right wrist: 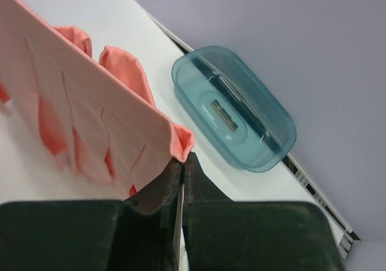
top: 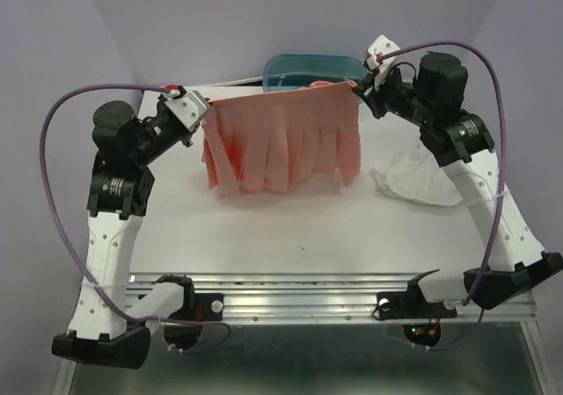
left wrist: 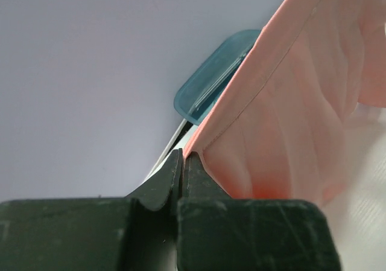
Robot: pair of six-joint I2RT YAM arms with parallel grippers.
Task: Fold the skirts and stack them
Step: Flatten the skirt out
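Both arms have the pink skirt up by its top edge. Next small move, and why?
Probably lower both grippers, so the pink skirt lays out flat. The left gripper and right gripper are each shut on a top corner, the band is taut between them, and bare table lies in front. The white skirt lies clear of it.

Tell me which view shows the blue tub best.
The right wrist view: the whole tub shows there, with its inside. In the top view the pink skirt hides its near side; the left wrist view shows only one end.
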